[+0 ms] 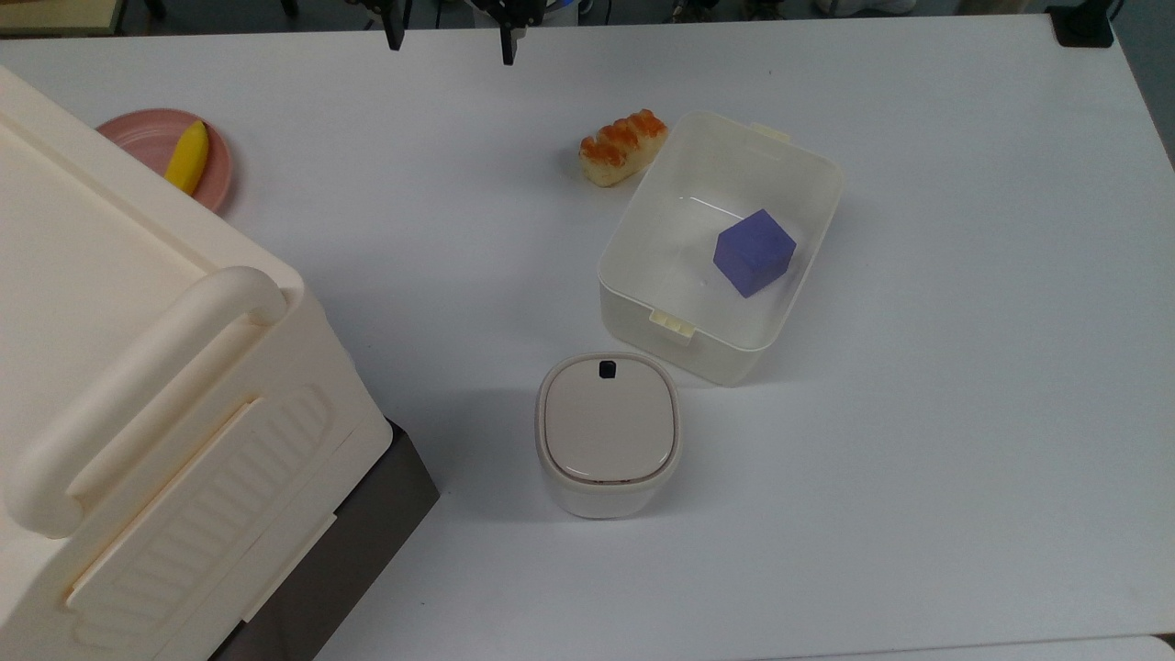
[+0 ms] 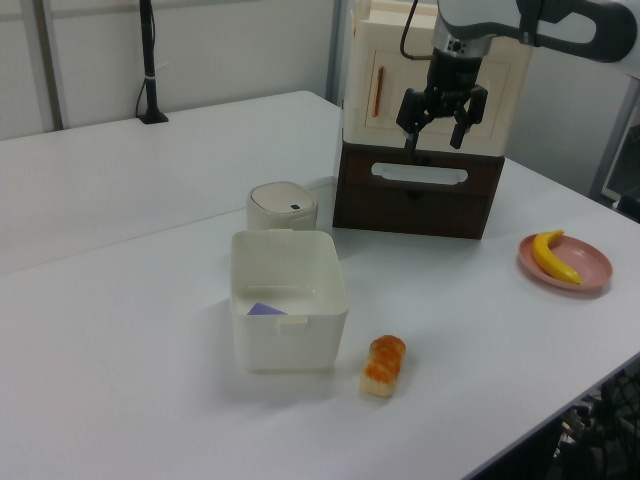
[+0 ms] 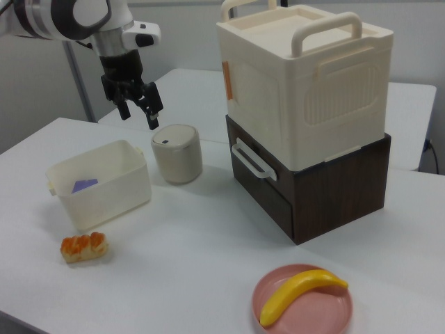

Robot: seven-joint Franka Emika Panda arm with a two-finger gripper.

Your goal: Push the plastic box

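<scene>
The plastic box [image 1: 721, 246] sits lidless on the white counter [image 1: 964, 413], at about 2 o'clock from the middle of the top view, turned at a slant so one cream latch tab faces 7 o'clock and the other 1 o'clock. A purple cube [image 1: 754, 252] lies inside it, toward the wall at 3 o'clock. Just outside the box's corner at 10 o'clock rests an orange-topped piece of toy food [image 1: 621, 147], close to the wall; whether they touch I cannot tell. At 7 o'clock from the box, near but apart from it, stands a small rounded bin [image 1: 608, 433] with a beige lid and a black button. The pincer [image 1: 451, 41] hangs in the air at the top view's 12 o'clock edge, its two dark fingers spread apart and holding nothing, well apart from the box. In the left view the pincer [image 2: 438, 121] hovers high, seen against the large cream crate [image 2: 435, 70], which is stacked on a dark brown drawer unit [image 2: 420, 195]. In the right view a pink plate [image 3: 302, 300] carries a yellow banana [image 3: 300, 292] at 5 o'clock, well apart from the box [image 3: 99, 184].
</scene>
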